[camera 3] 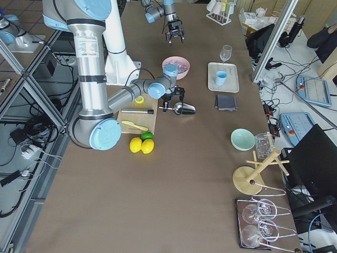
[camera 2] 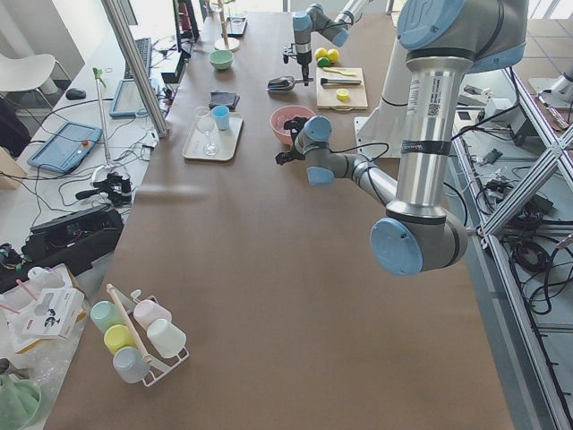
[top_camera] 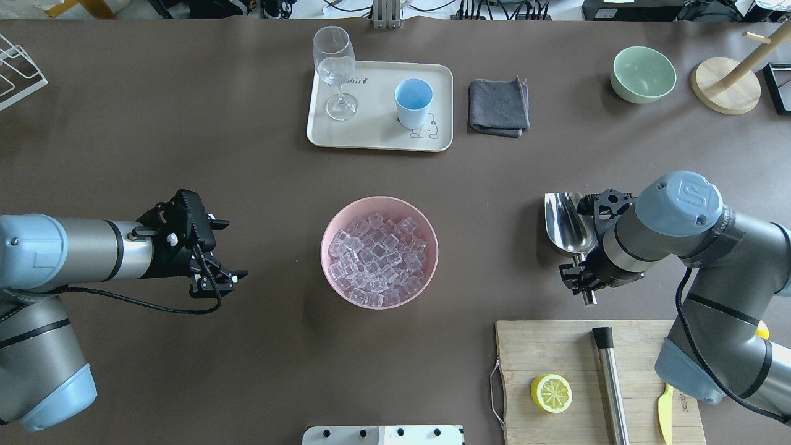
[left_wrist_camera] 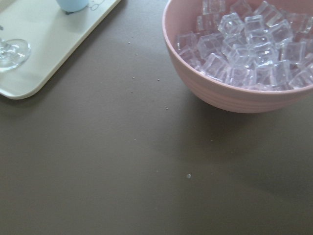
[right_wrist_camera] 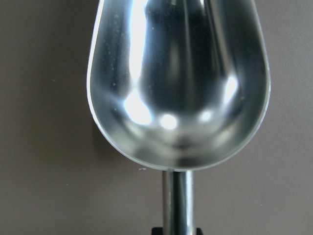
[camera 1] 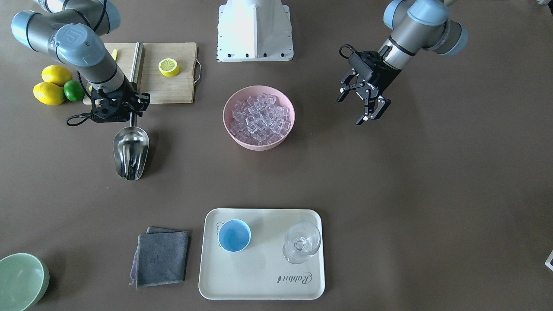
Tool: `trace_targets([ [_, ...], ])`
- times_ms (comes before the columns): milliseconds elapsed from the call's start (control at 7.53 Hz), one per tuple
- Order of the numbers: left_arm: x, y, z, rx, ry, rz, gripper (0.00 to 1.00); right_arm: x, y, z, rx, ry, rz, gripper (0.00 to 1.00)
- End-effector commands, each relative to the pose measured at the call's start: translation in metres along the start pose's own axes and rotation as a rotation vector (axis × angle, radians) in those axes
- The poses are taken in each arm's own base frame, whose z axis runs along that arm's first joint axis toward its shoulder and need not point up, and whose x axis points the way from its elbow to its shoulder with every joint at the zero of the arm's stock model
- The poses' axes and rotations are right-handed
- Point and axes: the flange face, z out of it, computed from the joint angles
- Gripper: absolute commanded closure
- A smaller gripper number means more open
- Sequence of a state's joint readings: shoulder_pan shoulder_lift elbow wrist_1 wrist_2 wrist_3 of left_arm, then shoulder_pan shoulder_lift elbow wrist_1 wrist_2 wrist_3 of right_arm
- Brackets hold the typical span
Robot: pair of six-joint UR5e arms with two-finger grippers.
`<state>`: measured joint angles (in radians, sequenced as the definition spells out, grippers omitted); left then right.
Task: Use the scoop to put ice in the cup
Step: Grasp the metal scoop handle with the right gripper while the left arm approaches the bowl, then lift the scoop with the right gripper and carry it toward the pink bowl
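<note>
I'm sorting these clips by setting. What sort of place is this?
Likely a robotics lab staged as a drinks station: cables and tablets beside the table, plus ice, a scoop and a cup laid out.

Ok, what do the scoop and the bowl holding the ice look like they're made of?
The scoop looks like polished steel: mirror-bright, with sharp reflections. The pink bowl seems matte plastic or melamine; its dull, even surface makes it hard to say.

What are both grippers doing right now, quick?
Left gripper: open, holding nothing.
Right gripper: closed on the handle of the scoop.
</note>
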<state>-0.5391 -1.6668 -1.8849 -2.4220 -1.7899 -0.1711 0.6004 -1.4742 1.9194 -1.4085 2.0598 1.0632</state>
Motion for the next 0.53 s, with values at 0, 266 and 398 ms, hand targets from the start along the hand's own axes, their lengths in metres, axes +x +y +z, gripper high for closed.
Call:
trace_targets([
  [0, 0.005, -0.011, 0.014, -0.008, 0.14, 0.004, 0.02, 0.002, 0.01, -0.017, 0.009, -0.016, -0.023, 1.0],
  [266, -0.003, -0.023, 0.024, -0.003, 0.172, 0.063, 0.02, 0.012, -0.004, -0.043, 0.052, -0.003, -0.014, 1.0],
  [398, -0.016, -0.023, 0.024, -0.002, 0.172, 0.179, 0.02, 0.015, -0.021, -0.063, 0.078, 0.047, -0.037, 1.0],
])
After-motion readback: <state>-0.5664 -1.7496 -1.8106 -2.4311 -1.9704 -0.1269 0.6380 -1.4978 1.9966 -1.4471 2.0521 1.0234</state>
